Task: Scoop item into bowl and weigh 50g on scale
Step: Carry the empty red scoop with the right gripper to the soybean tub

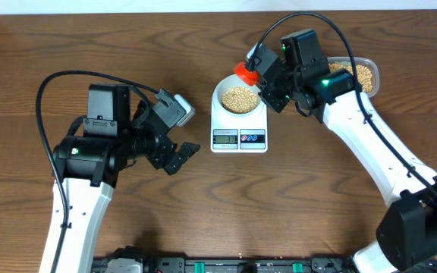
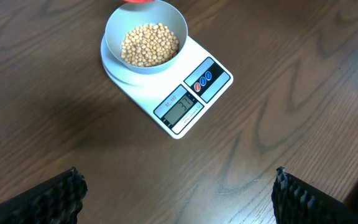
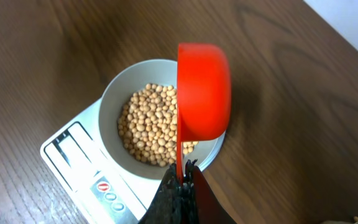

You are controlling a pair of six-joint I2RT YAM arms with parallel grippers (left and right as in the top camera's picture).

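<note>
The pale bowl [image 1: 239,98] stands on the white scale [image 1: 239,138] and holds a heap of tan beans [image 1: 240,97]. From the left wrist the bowl [image 2: 145,26], its beans [image 2: 149,44] and the scale [image 2: 185,102] lie ahead. My right gripper [image 3: 183,172] is shut on the thin handle of a red scoop [image 3: 202,91], turned on its side over the bowl's [image 3: 112,99] right rim, beans [image 3: 151,124] beside it. Overhead, the scoop [image 1: 246,73] sits at the bowl's upper right, by the right gripper [image 1: 268,85]. My left gripper [image 1: 179,158] hangs open and empty left of the scale.
A clear container [image 1: 360,73] with more beans sits at the back right, partly behind the right arm. The scale's display [image 2: 181,109] is lit. Bare wooden tabletop [image 2: 55,112] lies under the left gripper.
</note>
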